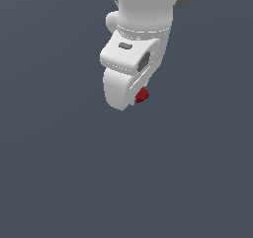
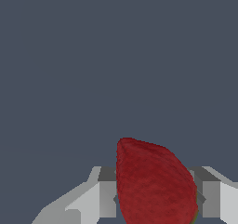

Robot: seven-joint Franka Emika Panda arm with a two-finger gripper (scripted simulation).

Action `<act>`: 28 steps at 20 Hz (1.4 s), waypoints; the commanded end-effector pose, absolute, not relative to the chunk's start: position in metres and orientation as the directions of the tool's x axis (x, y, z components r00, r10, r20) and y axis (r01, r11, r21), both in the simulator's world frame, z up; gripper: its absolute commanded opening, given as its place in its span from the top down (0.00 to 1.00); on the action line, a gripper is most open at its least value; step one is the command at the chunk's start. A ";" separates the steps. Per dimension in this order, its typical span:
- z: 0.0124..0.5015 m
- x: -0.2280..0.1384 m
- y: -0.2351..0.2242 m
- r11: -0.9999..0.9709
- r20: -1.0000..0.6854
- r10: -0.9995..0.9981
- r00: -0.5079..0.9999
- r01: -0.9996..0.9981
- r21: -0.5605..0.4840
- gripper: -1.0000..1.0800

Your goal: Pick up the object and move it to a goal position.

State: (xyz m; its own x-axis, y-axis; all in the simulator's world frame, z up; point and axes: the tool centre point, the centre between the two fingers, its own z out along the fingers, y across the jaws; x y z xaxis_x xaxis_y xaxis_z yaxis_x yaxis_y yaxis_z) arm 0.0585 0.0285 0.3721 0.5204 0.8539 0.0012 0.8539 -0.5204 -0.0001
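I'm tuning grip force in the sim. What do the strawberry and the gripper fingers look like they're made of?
Strawberry: dark red, matte, finely bumpy skin, so it reads as soft fruit, though a render cannot show softness. Gripper fingers: flat grey, smooth, square-edged faces, probably hard plastic or metal. The fingers sit on either side of the strawberry.

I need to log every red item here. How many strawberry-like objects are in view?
1. The strawberry sits between the end effector fingers; in the exterior view it peeks out beside the white hand. Others could be hidden behind the arm.
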 end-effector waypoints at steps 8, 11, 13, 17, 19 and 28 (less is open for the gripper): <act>0.422 0.074 0.041 -0.521 0.001 0.853 0.521 0.853 0.000 1.00; 0.434 0.078 0.044 -0.521 0.001 0.853 0.521 0.853 0.000 1.00; 0.442 0.080 0.045 -0.521 0.001 0.853 0.521 0.853 0.000 1.00; 0.453 0.084 0.048 -0.522 0.000 0.853 0.522 0.853 0.000 1.00; 0.457 0.086 0.049 -0.522 0.000 0.853 0.522 0.853 0.000 1.00; 0.467 0.090 0.052 -0.521 0.000 0.853 0.521 0.853 0.000 1.00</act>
